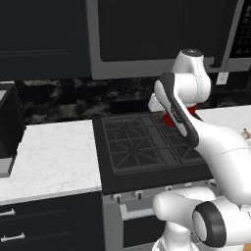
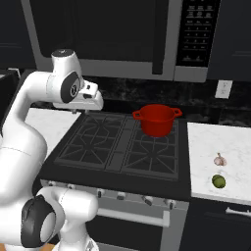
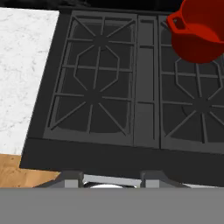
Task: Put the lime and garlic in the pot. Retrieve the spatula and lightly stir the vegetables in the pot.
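We take the stove [image 2: 117,147] as our landmark. The red pot [image 2: 156,119] sits on its back right burner, upright. The garlic [image 2: 220,159] and lime [image 2: 218,181] lie on the white counter [image 2: 215,142] just right of the stove, garlic behind lime. The gripper [image 3: 111,178] hangs above the stove's left half, holding nothing; how far its jaws are parted we cannot tell.
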